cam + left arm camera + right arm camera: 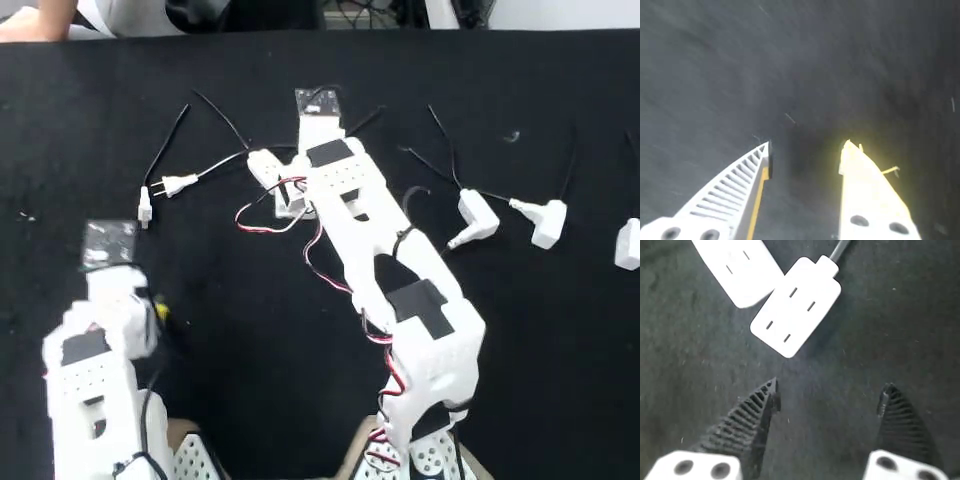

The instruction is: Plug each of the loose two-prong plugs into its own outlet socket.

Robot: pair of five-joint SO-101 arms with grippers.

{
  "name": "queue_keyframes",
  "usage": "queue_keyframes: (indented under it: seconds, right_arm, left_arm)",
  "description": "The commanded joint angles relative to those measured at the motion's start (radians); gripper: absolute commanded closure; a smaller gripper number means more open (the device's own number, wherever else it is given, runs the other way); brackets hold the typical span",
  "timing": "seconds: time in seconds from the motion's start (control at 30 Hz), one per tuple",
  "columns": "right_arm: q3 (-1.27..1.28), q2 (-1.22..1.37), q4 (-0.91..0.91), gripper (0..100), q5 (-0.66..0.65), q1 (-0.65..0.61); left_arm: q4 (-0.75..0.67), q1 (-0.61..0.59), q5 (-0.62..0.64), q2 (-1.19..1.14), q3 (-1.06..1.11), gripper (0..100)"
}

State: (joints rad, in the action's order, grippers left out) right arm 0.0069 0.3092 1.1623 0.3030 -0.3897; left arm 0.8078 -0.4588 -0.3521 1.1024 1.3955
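Black cloth table (560,100): white plugs lying unplugged, both grippers parted.
The right gripper (830,390) is seen spread wide over bare cloth with nothing held, just short of an outlet socket (792,307) and a second socket (740,265) lying close side by side. The left gripper (805,150) is likewise held apart, with nothing between its jaws. A two-prong plug (178,185) and another plug (144,208) are noted near each other, toward the left arm's side, in no socket.
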Motion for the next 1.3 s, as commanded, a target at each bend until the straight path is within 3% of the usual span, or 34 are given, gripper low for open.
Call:
queue_keyframes:
  seconds: [0.0, 0.1, 0.3, 0.57, 0.87, 1.13, 1.27]
  right_arm:
    - [0.076, -0.220, -0.008, 69.8, -0.057, 0.046]
    - [0.271, -0.433, -0.081, 69.8, -0.106, 0.084]
    - [0.711, -0.832, -0.221, 69.8, -0.296, 0.158]
    - [1.093, -1.208, -0.370, 69.8, -0.232, 0.354]
    - [1.138, -1.316, -0.425, 69.8, -0.077, 0.661]
    - [1.142, -1.316, -0.425, 69.8, -0.087, 0.689]
    - [1.142, -1.316, -0.425, 69.8, -0.087, 0.687]
  left_arm:
    - [-0.006, -0.027, 0.049, -0.003, -0.219, 77]
    - [0.048, -0.015, 0.123, -0.005, -0.363, 77]
    - [0.201, 0.191, 0.219, -0.186, -0.673, 77]
    - [0.206, 0.435, 0.276, -0.661, -0.964, 77]
    - [0.181, 0.648, 0.281, -1.008, -1.204, 76]
    - [0.126, 0.808, 0.284, -1.269, -1.305, 76]
    - [0.021, 0.814, 0.391, -1.364, -1.342, 76]
